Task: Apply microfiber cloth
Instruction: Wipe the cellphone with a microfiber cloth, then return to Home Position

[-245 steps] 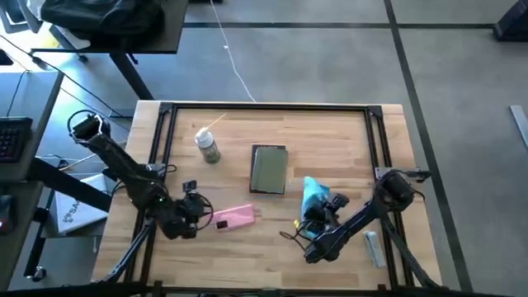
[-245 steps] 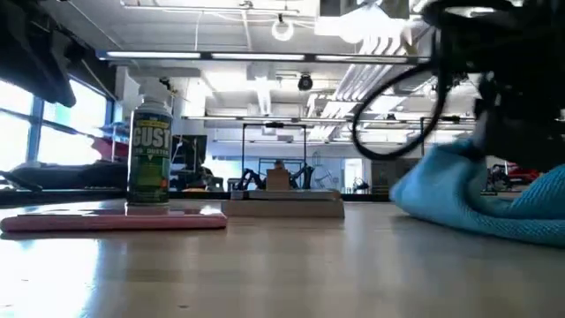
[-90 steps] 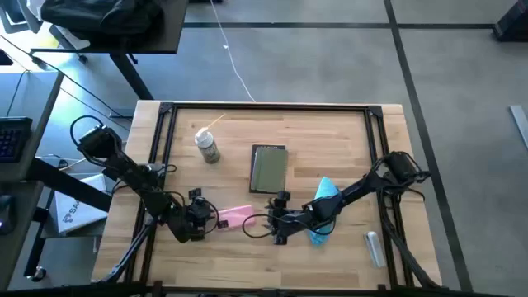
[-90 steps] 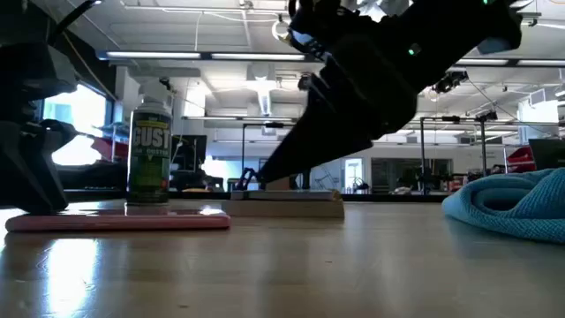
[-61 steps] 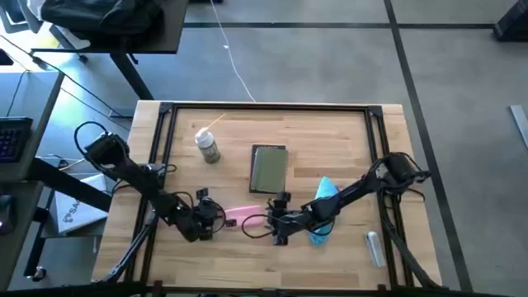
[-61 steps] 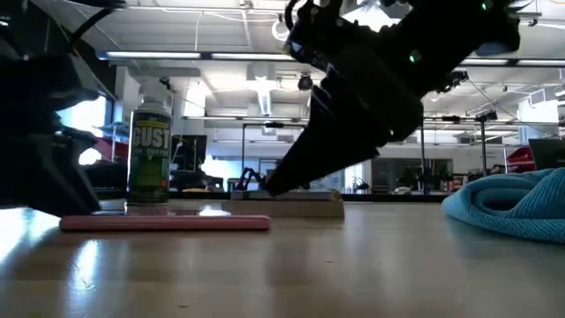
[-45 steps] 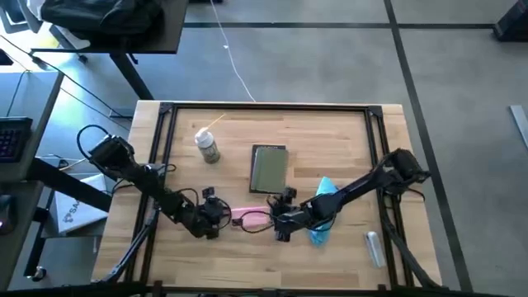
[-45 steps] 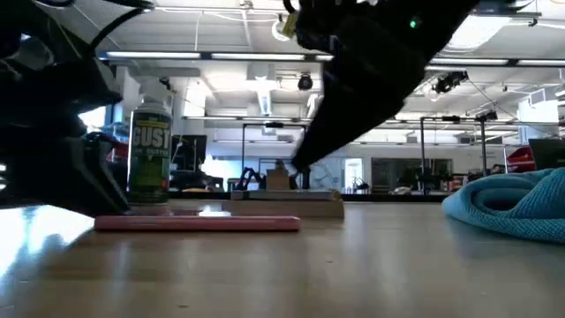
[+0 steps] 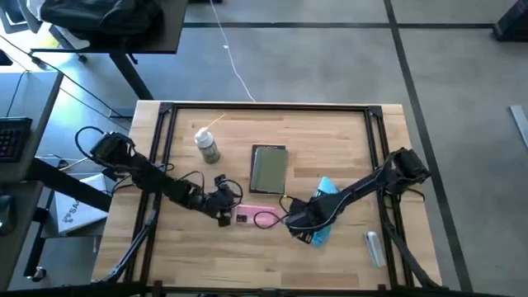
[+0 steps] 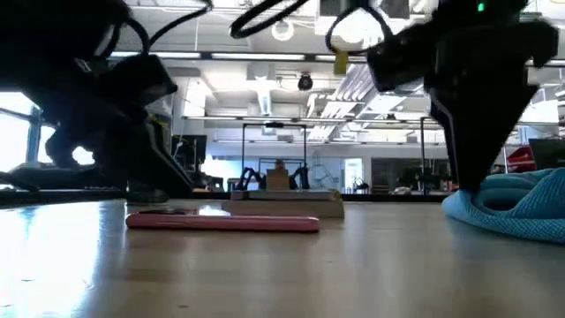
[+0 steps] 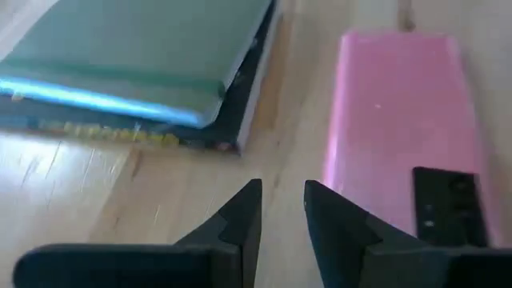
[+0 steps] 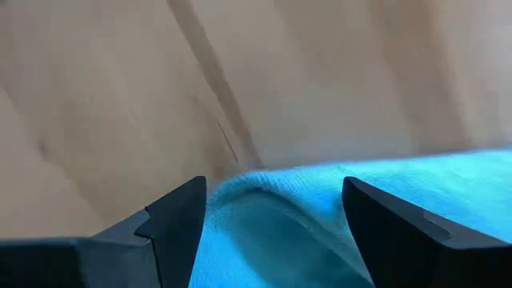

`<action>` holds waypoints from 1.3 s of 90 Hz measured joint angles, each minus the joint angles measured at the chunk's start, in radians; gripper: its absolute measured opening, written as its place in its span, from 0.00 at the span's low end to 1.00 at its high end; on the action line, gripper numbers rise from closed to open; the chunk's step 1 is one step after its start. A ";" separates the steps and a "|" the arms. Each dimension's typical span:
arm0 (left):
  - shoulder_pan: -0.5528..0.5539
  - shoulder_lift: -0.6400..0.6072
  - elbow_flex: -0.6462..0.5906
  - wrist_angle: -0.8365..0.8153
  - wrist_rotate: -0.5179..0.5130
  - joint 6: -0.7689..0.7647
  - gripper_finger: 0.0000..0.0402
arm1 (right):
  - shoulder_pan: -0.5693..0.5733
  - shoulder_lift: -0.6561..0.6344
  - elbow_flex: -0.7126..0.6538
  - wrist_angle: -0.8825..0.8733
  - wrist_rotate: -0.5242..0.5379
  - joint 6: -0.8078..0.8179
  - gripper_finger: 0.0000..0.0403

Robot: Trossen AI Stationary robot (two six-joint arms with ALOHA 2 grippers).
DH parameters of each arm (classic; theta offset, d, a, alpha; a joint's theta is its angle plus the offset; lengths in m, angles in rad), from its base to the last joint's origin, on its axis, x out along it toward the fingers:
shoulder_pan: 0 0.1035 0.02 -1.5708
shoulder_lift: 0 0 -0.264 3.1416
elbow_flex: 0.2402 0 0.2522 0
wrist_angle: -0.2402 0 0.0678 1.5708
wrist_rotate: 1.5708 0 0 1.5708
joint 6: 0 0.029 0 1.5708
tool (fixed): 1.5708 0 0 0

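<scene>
The turquoise microfiber cloth [image 9: 324, 191] lies crumpled on the table at the near right, also in the low view [image 10: 521, 208]. My right gripper [image 9: 297, 223] is open, pointing down at the cloth's left edge; a fold of cloth [image 12: 312, 216] shows between its fingers. My left gripper [image 11: 280, 212], fingers a little apart and empty, stands by the left end of the pink phone [image 9: 252, 216], which lies flat. The grey-green tablet [image 9: 269, 169] lies beyond them. My left gripper has one finger [image 11: 336, 232] at the long edge of the pink phone [image 11: 344, 160], near its end, coming slanted down from the table's left; I cannot tell whether it touches. My right gripper has its fingers [image 12: 180, 220] on either side of the cloth's raised fold; I cannot tell whether they touch it.
A small spray bottle [image 9: 206, 147] stands at the far left of the table. A white object [image 9: 374, 247] lies by the near right edge. A dark frame [image 9: 264, 107] runs along the table's rim. Bare wood lies at the near middle.
My left gripper has moved toward the table's right edge, and the pink phone has slid flat along the table to the right ahead of it. My right gripper has drawn back rightward from the phone to the cloth's left edge and tipped to point down.
</scene>
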 joint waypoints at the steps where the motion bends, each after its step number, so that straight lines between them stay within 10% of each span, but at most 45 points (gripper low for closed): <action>1: 0.000 -0.009 0.001 -0.007 0.003 0.005 0.19 | 0.000 0.000 -0.009 0.004 -0.008 0.002 0.64; 43: -0.128 -0.559 0.003 -0.691 -0.005 -0.199 0.19 | -0.092 -0.033 -0.226 -0.549 0.128 0.108 0.64; 77: -0.250 -0.844 -0.195 -0.338 -0.178 -0.006 0.19 | -0.153 -0.527 -0.473 0.019 0.362 -0.023 0.58; 104: -0.198 -0.967 -0.377 -0.093 -0.157 0.069 0.19 | -0.200 -0.985 -0.804 0.468 0.364 -0.217 0.42; 117: -0.072 -1.014 -0.418 -0.090 0.008 0.069 0.19 | -0.185 -1.192 -0.845 0.479 0.421 -0.265 0.28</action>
